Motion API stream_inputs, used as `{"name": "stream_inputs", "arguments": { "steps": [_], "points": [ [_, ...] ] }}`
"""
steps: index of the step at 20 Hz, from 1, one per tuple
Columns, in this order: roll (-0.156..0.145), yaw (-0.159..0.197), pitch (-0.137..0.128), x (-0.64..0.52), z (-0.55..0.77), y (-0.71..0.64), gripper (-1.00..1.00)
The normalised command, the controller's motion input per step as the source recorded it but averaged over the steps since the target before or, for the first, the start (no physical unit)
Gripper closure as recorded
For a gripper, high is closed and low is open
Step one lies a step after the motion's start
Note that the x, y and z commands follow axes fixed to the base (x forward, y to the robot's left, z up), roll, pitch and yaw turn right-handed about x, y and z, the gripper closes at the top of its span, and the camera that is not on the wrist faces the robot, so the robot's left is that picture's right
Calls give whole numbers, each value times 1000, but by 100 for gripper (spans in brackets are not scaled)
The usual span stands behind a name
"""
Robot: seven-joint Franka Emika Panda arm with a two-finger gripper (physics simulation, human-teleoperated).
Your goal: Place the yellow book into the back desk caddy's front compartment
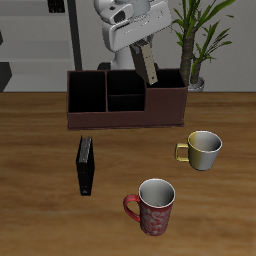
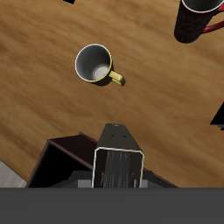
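The gripper (image 1: 141, 50) is seen raised above the back desk caddy (image 1: 127, 98), its fingers pinched on the yellow book (image 1: 149, 63). The book is held clear of everything, hanging tilted below the gripper with its lower end over the caddy's middle-to-end region; it is not touching the caddy's walls as far as can be told. In the wrist view the yellow book (image 2: 118, 158) is shown end-on directly ahead of the gripper, its dark grey page edges framed by the grey-tan cover, with one corner of the back desk caddy (image 2: 61, 159) visible beneath and beside it.

Below the gripper, the front compartment (image 1: 125, 103) is seen as the small cell of the caddy's middle section nearer the surface's front edge, with black interior; nothing can be seen in it. The caddy rests on the wooden surface (image 1: 40, 160).

Farther out from the gripper, a white mug with a yellow handle (image 1: 202, 150) stands on the surface in front of the caddy; in the wrist view this mug (image 2: 94, 65) is seen from above, upright. Well apart from the gripper, a black book (image 1: 87, 165) stands nearer the front edge, and a red patterned mug (image 1: 154, 206) stands farther forward. A potted plant (image 1: 196, 40) stands behind the caddy's end.
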Motion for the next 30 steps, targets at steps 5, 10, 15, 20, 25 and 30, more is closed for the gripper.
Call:
{"name": "stream_inputs", "arguments": {
  "steps": [5, 10, 15, 20, 25, 30],
  "points": [
    [-42, 178, 17, -150, 27, 125, 100],
    [-41, 144, 11, -88, 13, 44, 100],
    [-56, 185, 20, -118, -40, 18, 100],
    [-47, 175, 2, -150, 67, 25, 100],
    [-65, 193, -20, -74, 6, -13, 100],
    [-54, 87, 45, -108, -131, 61, 100]
  ]
}}
